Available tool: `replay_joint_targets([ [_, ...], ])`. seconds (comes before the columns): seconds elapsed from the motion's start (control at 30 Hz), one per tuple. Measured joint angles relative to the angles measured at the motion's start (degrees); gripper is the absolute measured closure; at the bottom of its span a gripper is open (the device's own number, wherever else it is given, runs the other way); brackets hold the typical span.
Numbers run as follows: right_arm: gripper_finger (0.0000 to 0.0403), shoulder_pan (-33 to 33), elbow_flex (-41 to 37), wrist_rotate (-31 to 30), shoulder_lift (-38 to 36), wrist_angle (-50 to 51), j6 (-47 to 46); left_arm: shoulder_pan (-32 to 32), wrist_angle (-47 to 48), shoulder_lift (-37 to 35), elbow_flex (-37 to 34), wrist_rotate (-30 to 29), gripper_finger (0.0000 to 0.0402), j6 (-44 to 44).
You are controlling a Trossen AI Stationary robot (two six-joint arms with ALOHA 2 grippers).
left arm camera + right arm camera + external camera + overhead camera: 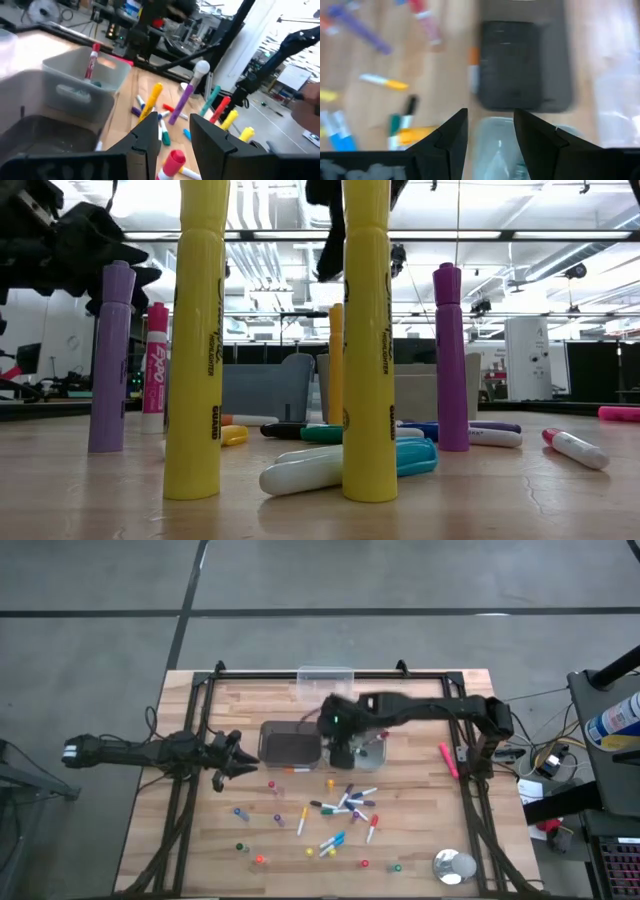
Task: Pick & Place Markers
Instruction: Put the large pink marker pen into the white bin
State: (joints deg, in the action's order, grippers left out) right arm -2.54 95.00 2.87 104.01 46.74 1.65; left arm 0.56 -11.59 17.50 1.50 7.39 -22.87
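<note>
Just in front of the right gripper (345,752) and off to the right of the left gripper (232,766), the markers (340,808) lie scattered on the wooden table (420,840), some standing upright, with 1 pink marker (447,760) apart near the right arm's base. The right gripper hangs over the clear bin (365,748), beside the dark bin (290,743), its jaws parted with nothing between them. The left gripper sits beside the dark bin's other side, fingers (150,137) apart and empty. In the left wrist view 1 red-capped marker (92,61) stands inside the clear bin. A silver round-based stand (453,866) rests far off at the table's corner.
</note>
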Motion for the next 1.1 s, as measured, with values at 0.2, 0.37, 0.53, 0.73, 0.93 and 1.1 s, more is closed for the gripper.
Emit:
replay_joint_targets([
  [0.2, 0.0249, 10.02, -2.9, -2.65, 0.07, -3.0, -3.15, 0.39, -4.04, -0.02, 0.0, 1.5, 0.0296, 0.5],
  [0.37, 0.0257, 18.16, -4.04, -16.43, 0.12, -0.24, -4.24, 0.83, -4.24, 0.0, 0.0, 1.58, 0.0297, 0.7],
  [0.53, 0.0258, 21.24, -4.04, -21.14, 0.02, -0.24, -6.54, 0.83, -4.48, 0.0, 0.0, 1.54, 0.0297, 0.72],
  [0.73, 0.0213, 17.64, -5.55, -19.47, -0.02, 0.18, -13.56, 0.83, -4.49, 0.09, 0.0, 1.51, 0.0297, 0.73],
  [0.93, 0.0165, 12.28, -9.36, -11.79, 0.11, -2.78, -15.15, 0.83, -4.3, 0.26, 0.0, 1.52, 0.0297, 0.67],
  [1.1, 0.0148, 11.75, -12.39, -10.08, 0.13, -5.97, -14.42, 0.83, -4.27, 0.28, -0.67, 1.51, 0.0297, 1.35],
])
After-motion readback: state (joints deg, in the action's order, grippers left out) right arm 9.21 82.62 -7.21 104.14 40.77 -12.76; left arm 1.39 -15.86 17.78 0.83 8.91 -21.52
